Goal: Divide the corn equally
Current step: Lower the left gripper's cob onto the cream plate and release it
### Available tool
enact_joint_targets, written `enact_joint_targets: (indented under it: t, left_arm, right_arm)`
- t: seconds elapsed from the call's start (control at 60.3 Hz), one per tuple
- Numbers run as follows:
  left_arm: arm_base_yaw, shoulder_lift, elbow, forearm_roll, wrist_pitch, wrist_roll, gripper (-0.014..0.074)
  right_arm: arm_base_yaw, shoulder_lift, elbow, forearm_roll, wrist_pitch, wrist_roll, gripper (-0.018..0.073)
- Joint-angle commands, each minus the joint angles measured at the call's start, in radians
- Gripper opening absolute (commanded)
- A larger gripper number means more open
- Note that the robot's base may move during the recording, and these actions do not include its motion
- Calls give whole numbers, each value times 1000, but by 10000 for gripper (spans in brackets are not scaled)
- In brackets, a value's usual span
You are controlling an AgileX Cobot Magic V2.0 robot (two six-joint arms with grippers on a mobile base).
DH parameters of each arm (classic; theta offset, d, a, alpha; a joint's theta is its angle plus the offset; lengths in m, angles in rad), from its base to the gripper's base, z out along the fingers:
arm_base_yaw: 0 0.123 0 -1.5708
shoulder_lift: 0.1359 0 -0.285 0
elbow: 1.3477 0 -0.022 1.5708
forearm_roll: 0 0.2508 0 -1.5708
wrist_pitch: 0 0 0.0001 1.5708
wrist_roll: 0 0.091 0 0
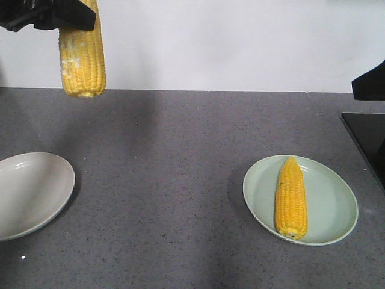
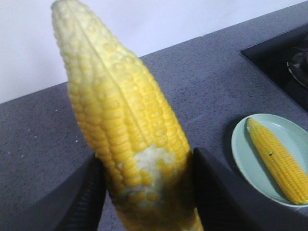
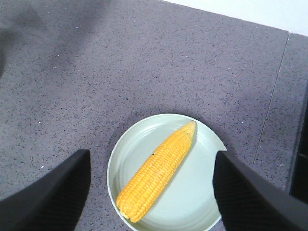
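Observation:
One corn cob [image 1: 82, 57] [image 2: 122, 120] hangs upright high at the back left, and my left gripper [image 1: 51, 15] [image 2: 147, 192] is shut on its thick end, where a patch of kernels is bare. A second corn cob [image 1: 291, 197] [image 3: 159, 178] [image 2: 279, 161] lies lengthwise in the pale green plate [image 1: 334, 205] [image 3: 202, 202] at the right. My right gripper [image 3: 151, 190] hovers open above that plate, its fingers [image 3: 57, 197] wide on either side of the cob and not touching it. An empty grey-white plate [image 1: 30, 192] sits at the left edge, below and ahead of the held cob.
The grey speckled counter [image 1: 180, 180] runs back to a white wall. A black cooktop [image 1: 367, 141] [image 2: 284, 62] lies flush in the counter at the far right, just beyond the green plate.

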Motion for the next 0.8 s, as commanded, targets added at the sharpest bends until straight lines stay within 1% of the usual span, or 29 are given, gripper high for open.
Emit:
enact_joint_targets:
  t: [0.0,0.066,0.116,0.166,0.232,0.265,0.315,0.365,0.398,0.464,0.663,0.779]
  left_arm:
    - [1,-36,-26,56,-27,-75,68]
    - [1,-36,-26,136,19,-104,69]
    - [1,-36,-26,197,61,-112,69]
    - [1,-36,-26,292,105,-131,69]
    - [1,-34,-26,395,153,-157,69]
    - [1,-34,-22,454,153,-183,70]
    - [8,-32,-20,519,153,-224,69]
    - [18,-31,-11,560,153,-250,71]
    - [22,-30,0,572,153,-261,71]
    - [40,-30,43,572,153,-278,72]
    - [68,-27,242,572,151,-279,72]
    - [81,-15,349,576,125,-274,73]
  right_arm:
    - [1,-11,-24,16,-44,-10,522]
    - [1,-11,-24,16,-44,-10,522]
    - [1,-11,-24,16,-45,-10,522]
    - [1,-11,-24,15,-45,-10,522]
    - [1,-11,-24,15,-46,-10,522]
    - [1,-11,-24,15,-48,-10,522]
    - [1,-11,-24,15,-48,-10,522]
    - [1,-11,-24,15,-48,-10,522]
    - [1,-11,-24,15,-48,-10,522]
    - [1,-11,-24,12,-48,-10,522]
    - [1,-11,-24,12,-48,-10,522]
    - [1,-11,-24,12,-52,-10,522]
